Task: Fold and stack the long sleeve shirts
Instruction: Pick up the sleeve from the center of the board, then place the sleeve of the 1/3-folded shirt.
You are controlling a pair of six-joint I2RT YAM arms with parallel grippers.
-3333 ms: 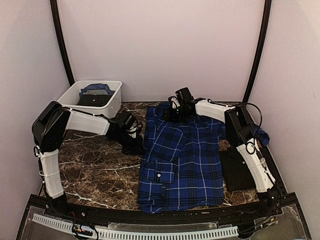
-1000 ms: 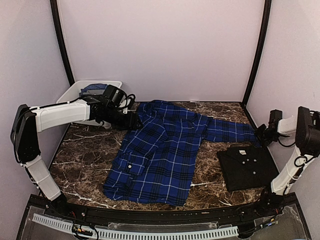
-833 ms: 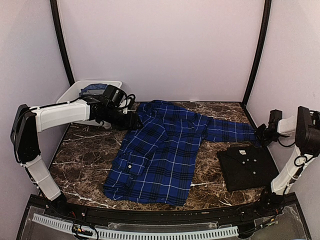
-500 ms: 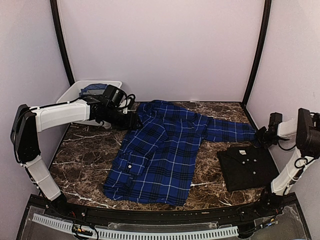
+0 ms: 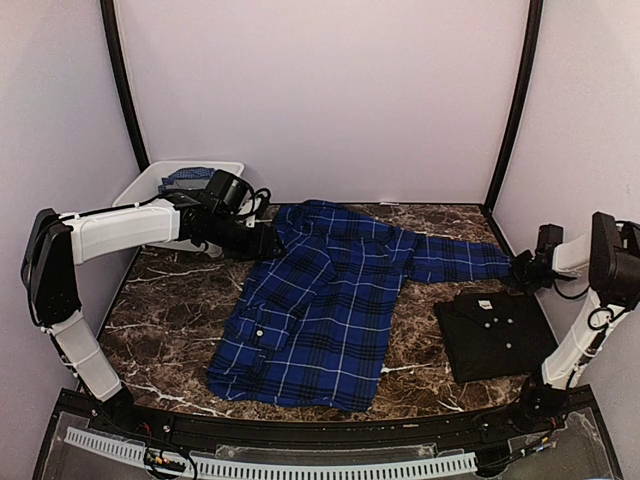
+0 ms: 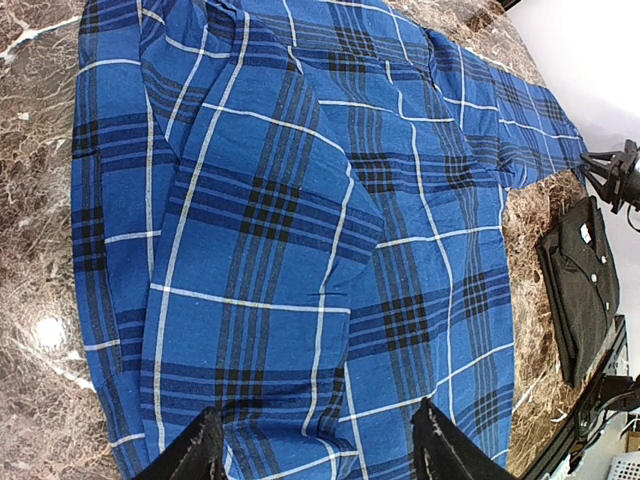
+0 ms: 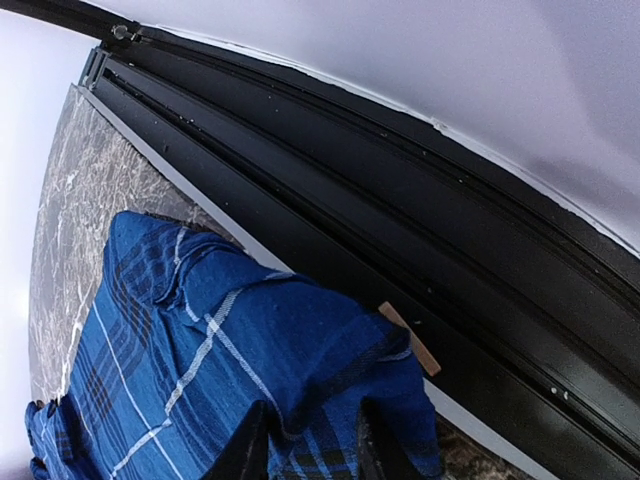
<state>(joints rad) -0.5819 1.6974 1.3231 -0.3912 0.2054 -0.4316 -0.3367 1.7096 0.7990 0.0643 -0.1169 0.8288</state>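
While the blue plaid shirt (image 5: 330, 300) lies spread across the middle of the marble table (image 5: 170, 320), its body slanting from 11 o'clock down to 6, we see both arms reaching out to its far ends. Over at 10 o'clock the left gripper (image 5: 266, 243) hovers above the shirt's collar-side edge. From its wrist camera we get its fingers (image 6: 190, 458) standing wide apart, flat plaid cloth showing in the gap, nothing pinched that we can make out. One sleeve (image 5: 455, 260) runs straight out toward 3 o'clock, and there at the table's right edge the right gripper (image 5: 520, 268) meets the cuff. Its fingers (image 7: 252, 445) are drawn in narrow with the bunched blue cuff between them, not yet gripped, right beside the black frame rail (image 7: 330, 230). Down at 4 o'clock the black shirt (image 5: 495, 335) rests folded in a neat square, white buttons up, just below that sleeve and apart from the plaid body. Back at 10 to 11 o'clock, behind the left arm, the white tub (image 5: 140, 180) stands by the wall with some blue cloth showing inside.
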